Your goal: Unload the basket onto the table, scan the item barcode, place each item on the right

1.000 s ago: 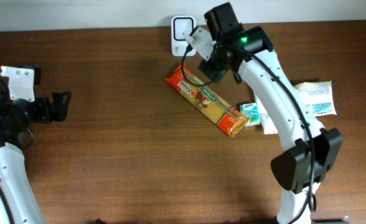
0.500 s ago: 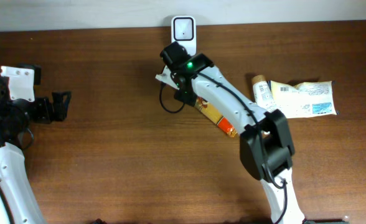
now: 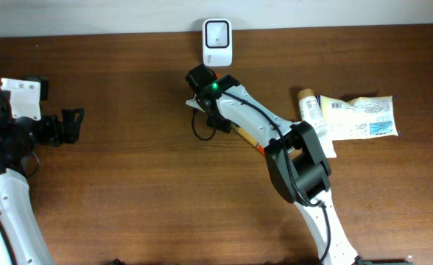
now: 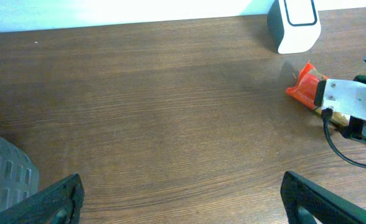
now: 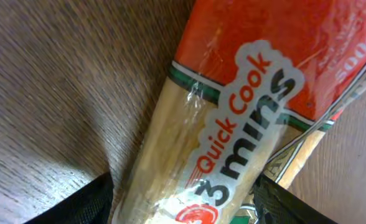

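We are at the pick-up. The right tool (image 5: 183, 202) hangs low over the pasta packet (image 5: 233, 106) with its fingers (image 5: 86, 199) set wide, one along each long side. We cannot tell whether the pads touch the film.

The packet lies flat on the table (image 3: 128, 184), just short of the scanner (image 3: 217, 42) at the table's twelve o'clock edge. It runs from ten o'clock toward four and is mostly hidden under the arm in the overhead view.

To do this well, we would centre the packet between the fingers and close gently, since thin film over dry pasta will likely slip or crack under a hard squeeze. No barcode shows on the face we see, so we judge the packet needs turning toward the scanner's window.

The left tool (image 3: 75, 124), wide and empty, sits at nine o'clock.
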{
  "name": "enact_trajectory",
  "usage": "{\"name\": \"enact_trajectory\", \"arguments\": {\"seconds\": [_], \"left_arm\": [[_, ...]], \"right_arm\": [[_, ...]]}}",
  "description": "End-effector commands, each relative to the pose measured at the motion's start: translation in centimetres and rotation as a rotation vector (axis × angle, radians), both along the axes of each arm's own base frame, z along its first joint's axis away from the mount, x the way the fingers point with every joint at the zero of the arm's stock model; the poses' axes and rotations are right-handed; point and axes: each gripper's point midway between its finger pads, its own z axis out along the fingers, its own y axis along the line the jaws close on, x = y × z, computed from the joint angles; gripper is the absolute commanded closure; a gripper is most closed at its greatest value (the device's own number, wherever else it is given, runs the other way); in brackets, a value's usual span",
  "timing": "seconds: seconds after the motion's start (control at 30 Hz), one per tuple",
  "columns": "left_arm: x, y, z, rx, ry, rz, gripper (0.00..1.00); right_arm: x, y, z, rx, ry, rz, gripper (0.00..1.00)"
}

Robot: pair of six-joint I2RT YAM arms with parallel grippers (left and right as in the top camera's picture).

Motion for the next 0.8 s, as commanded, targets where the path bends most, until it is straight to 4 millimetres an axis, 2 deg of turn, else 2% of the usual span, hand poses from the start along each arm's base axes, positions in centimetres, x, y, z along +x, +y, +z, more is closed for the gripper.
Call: {"name": "enact_trajectory", "arguments": {"seconds": [0.0, 0.07, 0.17, 0.2, 0.23, 0.27, 0.3, 0.37, 0.43, 0.5, 0.57, 0.63, 0.7, 0.77], "left_arm": [[0.1, 0.0, 0.5, 0.01, -0.018, -0.016, 0.01], [0.1, 0.0, 0.5, 0.01, -0.018, -0.016, 0.01], [0.1, 0.0, 0.5, 0.01, -0.018, -0.016, 0.01], [0.1, 0.0, 0.5, 0.01, -0.018, -0.016, 0.01], [0.1, 0.0, 0.5, 0.01, -0.018, -0.016, 0.01], [0.1, 0.0, 0.5, 0.01, -0.018, -0.016, 0.01], [0.1, 0.0, 0.5, 0.01, -0.018, -0.016, 0.01], [0.1, 0.0, 0.5, 0.01, -0.018, -0.016, 0.01], [0.1, 0.0, 0.5, 0.01, -0.018, -0.016, 0.01], [0.1, 0.0, 0.5, 0.01, -0.018, -0.016, 0.01], [0.1, 0.0, 0.5, 0.01, -0.018, -0.016, 0.01], [0.1, 0.0, 0.5, 0.01, -0.018, -0.016, 0.01], [0.1, 0.0, 0.5, 0.01, -0.018, -0.016, 0.01], [0.1, 0.0, 0.5, 0.01, -0.018, -0.016, 0.01]], "right_arm": [[-2.3, -0.2, -3.4, 0.0, 0.109, -0.004, 0.34], [-2.9, -0.5, -3.9, -0.01, 0.132, -0.003, 0.41], [-4.5, 0.0, -4.3, 0.028, 0.212, 0.003, 0.64], [-5.1, 0.1, -4.4, 0.038, 0.241, 0.004, 0.67], [-5.3, 0.2, -4.4, 0.044, 0.248, 0.004, 0.76], [-5.3, 0.2, -4.4, 0.047, 0.246, -0.005, 0.89], [-5.1, 0.3, -4.3, 0.058, 0.235, -0.04, 0.96], [-4.7, 0.6, -3.6, 0.088, 0.208, -0.131, 0.96], [-4.6, 1.3, -1.8, 0.126, 0.216, -0.187, 0.96], [-6.0, 3.9, 1.0, 0.258, 0.328, -0.175, 0.96], [-8.3, 7.6, 5.5, 0.464, 0.479, -0.151, 0.96], [-10.4, 10.3, 9.4, 0.639, 0.616, -0.128, 0.96], [-12.2, 12.1, 11.5, 0.778, 0.749, -0.121, 0.96], [-12.9, 13.1, 11.7, 0.866, 0.84, -0.128, 0.96]]}}
